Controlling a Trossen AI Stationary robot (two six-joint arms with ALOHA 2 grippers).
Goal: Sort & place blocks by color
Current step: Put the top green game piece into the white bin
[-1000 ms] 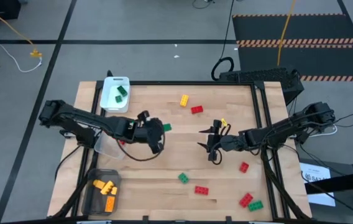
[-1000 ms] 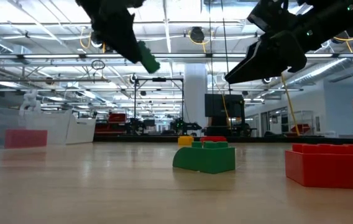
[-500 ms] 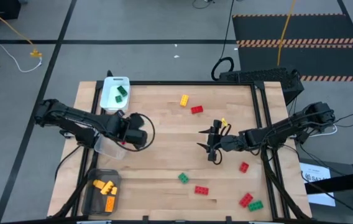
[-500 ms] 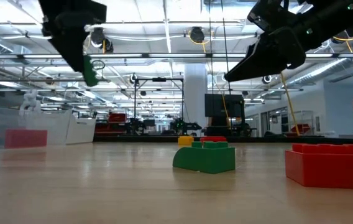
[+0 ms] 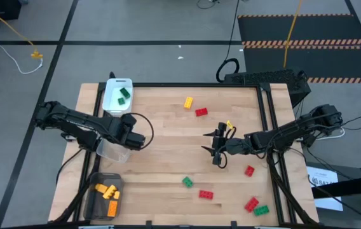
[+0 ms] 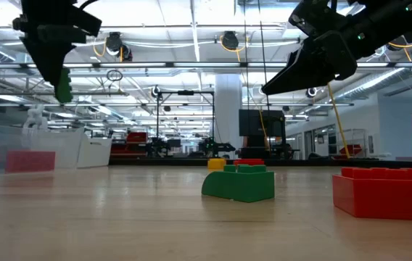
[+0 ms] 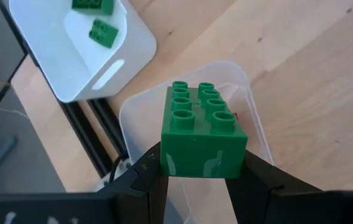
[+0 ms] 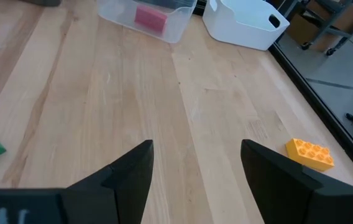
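Wooden surface (image 5: 168, 159) fills the high view's middle, blocks scattered lower right. Left claw (image 7: 202, 167), left of centre above the clear tray (image 7: 251, 118), is clamped on a green block (image 7: 202, 134). Right claw (image 8: 196, 163) hangs right of centre, fingers apart.

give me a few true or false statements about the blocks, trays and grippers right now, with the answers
1. The left gripper is shut on a green block. True.
2. The white tray holds yellow blocks. False: it holds two green ones; the orange and yellow blocks lie in the dark tray.
3. The right gripper is open and holds nothing. True.
4. The green block in the left gripper rests on the table. False: it is held in the air, above the clear tray.
5. The clear tray holds a red block. True.
6. Every loose block on the table is red. False: green and yellow ones lie there too.
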